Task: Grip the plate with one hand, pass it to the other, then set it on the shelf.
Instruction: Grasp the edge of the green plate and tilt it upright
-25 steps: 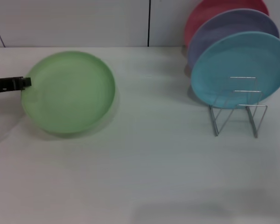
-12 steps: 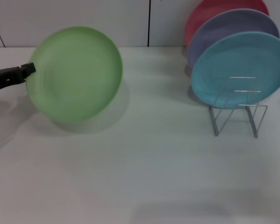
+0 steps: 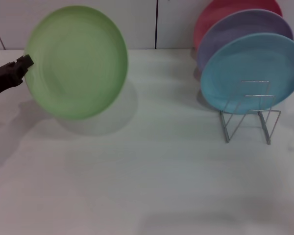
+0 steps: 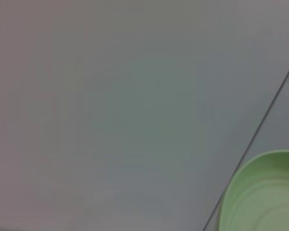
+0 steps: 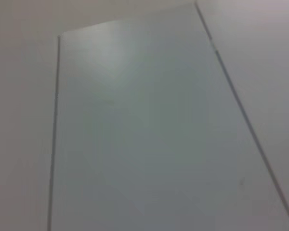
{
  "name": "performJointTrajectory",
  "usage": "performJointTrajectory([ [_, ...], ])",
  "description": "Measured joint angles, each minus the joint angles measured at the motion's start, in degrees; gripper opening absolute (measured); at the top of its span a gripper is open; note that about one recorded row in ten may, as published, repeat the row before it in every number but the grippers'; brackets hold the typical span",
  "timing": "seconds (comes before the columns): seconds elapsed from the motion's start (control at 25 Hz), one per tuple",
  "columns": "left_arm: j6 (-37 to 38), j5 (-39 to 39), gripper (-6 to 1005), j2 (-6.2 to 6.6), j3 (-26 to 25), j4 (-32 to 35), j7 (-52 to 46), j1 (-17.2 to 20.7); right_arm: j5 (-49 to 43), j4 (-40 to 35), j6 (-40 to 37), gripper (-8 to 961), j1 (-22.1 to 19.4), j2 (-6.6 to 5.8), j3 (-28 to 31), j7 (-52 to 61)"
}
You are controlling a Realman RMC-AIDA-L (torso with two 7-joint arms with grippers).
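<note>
White table (image 3: 152, 186) before pale wall, left hand (image 3: 23, 63) clamped on rim of light green plate (image 3: 77, 61), plate raised and tilted upright at left, well apart from wire shelf (image 3: 249, 117) at right.

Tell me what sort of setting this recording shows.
Probably a lab-style test bench staged as a dish station: a plain white table against bare white wall panels, and a wire plate rack holding coloured plates. The left claw holds a green plate above the table.
</note>
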Motion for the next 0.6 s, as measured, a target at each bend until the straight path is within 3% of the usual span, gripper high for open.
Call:
performJointTrajectory([
  [0.24, -4.30, -10.98, 36, -0.68, -0.39, -10.08, 15.52, -0.12, -4.48, 1.42, 2.08, 729, 0.66, 0.00, -0.13, 0.00],
  [0.6, -8.29, -16.91, 36, -1.22, -0.42, -18.36, 29.11, -1.02, -11.41, 4.27, 6.12, 727, 1.52, -0.01, -0.66, 0.00],
])
